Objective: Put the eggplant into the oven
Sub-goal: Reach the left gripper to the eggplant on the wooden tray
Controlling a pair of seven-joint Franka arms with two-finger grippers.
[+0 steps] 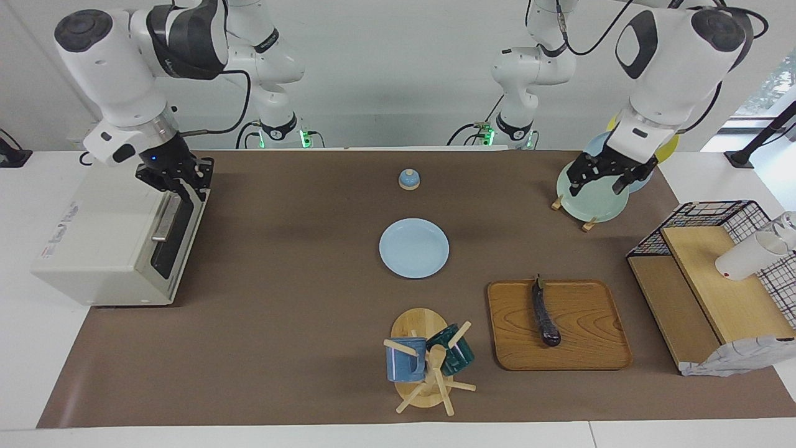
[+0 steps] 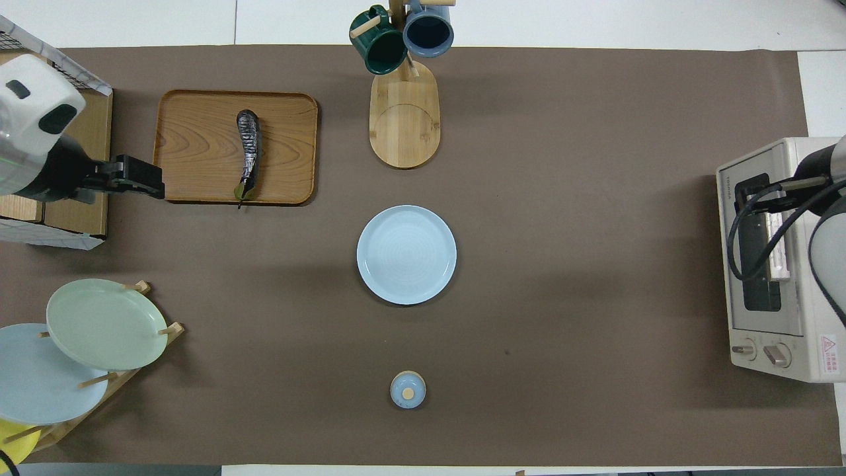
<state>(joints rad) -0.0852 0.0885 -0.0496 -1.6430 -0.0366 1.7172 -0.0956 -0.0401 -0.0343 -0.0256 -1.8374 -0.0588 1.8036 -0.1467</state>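
Brown matting covers the bench. On it the eggplant [image 1: 545, 315] lies crosswise on a wooden tray [image 1: 584, 348] toward the left arm's end, untouched. At the right arm's edge stands the oven [image 1: 99, 249], door closed; the right gripper [image 1: 176, 186] is at its bar handle [image 1: 165, 218], its opening impossible to judge. Near the tray, the left gripper [image 1: 606, 177] hangs with claws spread wide.

Eggplant [image 1: 545, 314] on tray [image 1: 591, 354], toward the left arm's end. Oven [image 1: 93, 249] at the right arm's end. Plate [image 1: 414, 247] mid-table; lidded jar [image 1: 408, 179], apparently, nearer the robots; mug tree [image 1: 429, 367] farther, beside the tray.
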